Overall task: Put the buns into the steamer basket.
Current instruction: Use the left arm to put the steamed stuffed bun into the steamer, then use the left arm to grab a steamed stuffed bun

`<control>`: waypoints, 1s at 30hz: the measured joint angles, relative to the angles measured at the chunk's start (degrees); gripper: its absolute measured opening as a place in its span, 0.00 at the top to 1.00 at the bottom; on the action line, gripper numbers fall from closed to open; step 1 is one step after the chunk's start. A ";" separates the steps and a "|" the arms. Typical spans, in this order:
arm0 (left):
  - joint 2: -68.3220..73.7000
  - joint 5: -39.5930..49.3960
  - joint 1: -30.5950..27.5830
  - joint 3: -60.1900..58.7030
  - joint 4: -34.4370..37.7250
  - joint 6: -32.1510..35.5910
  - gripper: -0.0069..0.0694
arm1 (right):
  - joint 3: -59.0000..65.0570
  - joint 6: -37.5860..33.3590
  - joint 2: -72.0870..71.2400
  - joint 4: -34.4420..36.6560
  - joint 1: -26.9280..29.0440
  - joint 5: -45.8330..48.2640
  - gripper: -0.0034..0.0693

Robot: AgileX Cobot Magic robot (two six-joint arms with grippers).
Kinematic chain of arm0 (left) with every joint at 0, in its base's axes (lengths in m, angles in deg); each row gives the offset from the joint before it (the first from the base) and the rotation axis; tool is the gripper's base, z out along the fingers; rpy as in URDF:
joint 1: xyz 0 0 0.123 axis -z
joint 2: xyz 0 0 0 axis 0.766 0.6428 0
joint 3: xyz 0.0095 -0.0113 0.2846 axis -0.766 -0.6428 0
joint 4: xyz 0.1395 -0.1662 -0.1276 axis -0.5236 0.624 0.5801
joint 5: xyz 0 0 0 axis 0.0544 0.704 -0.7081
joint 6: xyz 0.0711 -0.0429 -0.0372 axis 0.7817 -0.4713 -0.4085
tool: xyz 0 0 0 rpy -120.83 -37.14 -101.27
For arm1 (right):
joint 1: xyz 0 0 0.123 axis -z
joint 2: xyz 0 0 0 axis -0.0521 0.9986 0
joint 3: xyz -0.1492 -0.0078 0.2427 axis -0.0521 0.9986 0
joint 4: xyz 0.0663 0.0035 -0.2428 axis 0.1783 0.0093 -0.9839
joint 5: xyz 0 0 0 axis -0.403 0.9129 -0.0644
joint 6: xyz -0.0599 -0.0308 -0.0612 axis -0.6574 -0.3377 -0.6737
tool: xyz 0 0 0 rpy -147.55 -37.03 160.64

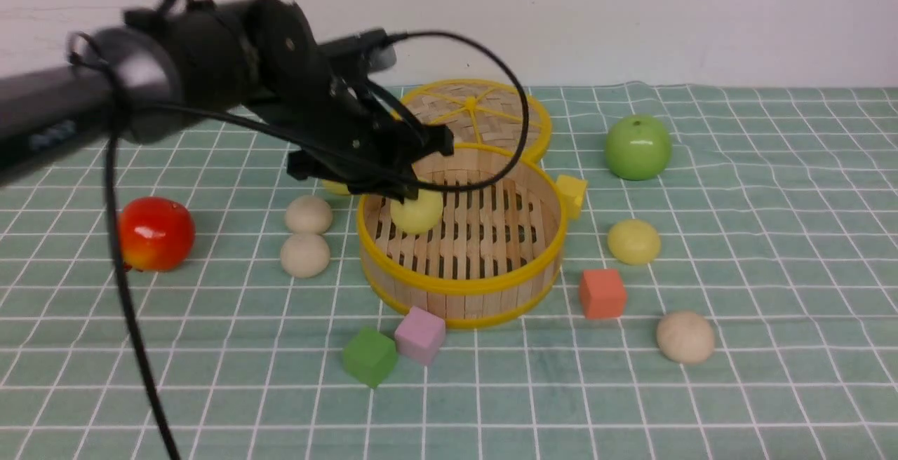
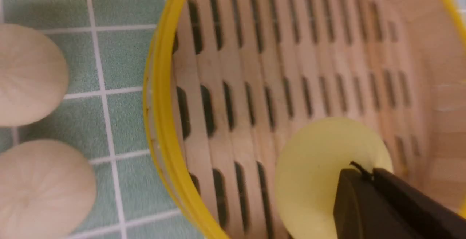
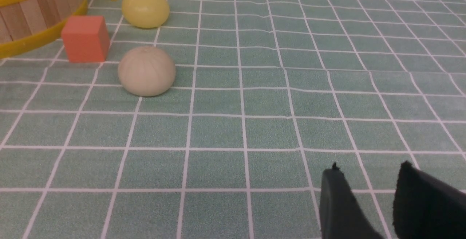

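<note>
The steamer basket (image 1: pixel 463 285) (image 2: pixel 156 97) stands mid-table with one pale yellow bun (image 1: pixel 419 213) (image 2: pixel 313 173) held above its slotted floor near the left wall. My left gripper (image 1: pixel 403 190) (image 2: pixel 367 175) hangs just over that bun, shut, its fingers pinching the bun's skin between them. Two beige buns (image 1: pixel 309 214) (image 1: pixel 305 255) lie left of the basket, and another yellow bun (image 1: pixel 335 188) peeks out behind the gripper. Right of the basket lie a yellow bun (image 1: pixel 633 241) (image 3: pixel 145 8) and a beige bun (image 1: pixel 685 336) (image 3: pixel 146 71). My right gripper (image 3: pixel 367 169) is open over bare cloth.
The flat woven lid (image 1: pixel 477 109) leans behind the basket. A green apple (image 1: pixel 638 146) sits at back right, a red fruit (image 1: pixel 156 233) at left. Cubes lie around the basket: yellow (image 1: pixel 572 193), orange (image 1: pixel 602 293), pink (image 1: pixel 419 334), green (image 1: pixel 370 356).
</note>
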 joint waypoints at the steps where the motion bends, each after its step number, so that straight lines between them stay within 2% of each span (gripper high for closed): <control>1: 0.97 -0.56 0.00 0.00 0.27 -0.01 0.93 | 0.00 0.00 0.00 0.00 0.00 0.00 0.63; 9: 4.28 -1.51 0.00 0.00 1.09 0.01 0.91 | 0.00 0.00 0.00 0.00 0.00 0.00 0.63; 13: 4.28 -1.46 0.00 0.00 0.97 0.01 0.85 | 0.00 0.00 0.00 0.00 0.00 0.00 0.63; 15: 4.16 -1.33 0.00 0.00 0.84 0.01 0.79 | 0.00 0.00 0.00 0.00 0.00 0.00 0.63; 19: 2.95 -0.89 0.00 0.00 -1.15 0.01 0.59 | 0.00 0.00 0.00 0.00 0.00 0.00 0.63; 21: 2.22 -0.83 0.00 0.00 -2.41 0.01 0.54 | 0.00 0.00 0.00 0.00 0.00 0.00 0.63; 24: -0.59 0.07 -0.66 0.00 -9.90 -0.04 0.42 | 0.00 0.00 0.00 0.00 0.00 0.00 0.63; 27: -2.09 1.84 -1.70 0.12 -13.98 -0.76 0.40 | 0.00 0.00 0.00 0.00 0.00 0.00 0.63; 28: -2.87 4.10 -2.82 0.26 -17.97 -2.93 0.40 | 0.00 0.00 0.00 0.00 0.00 0.00 0.63; 30: -3.13 6.77 -4.21 0.26 -20.96 -6.31 0.40 | 0.00 0.00 0.00 0.00 0.00 0.00 0.63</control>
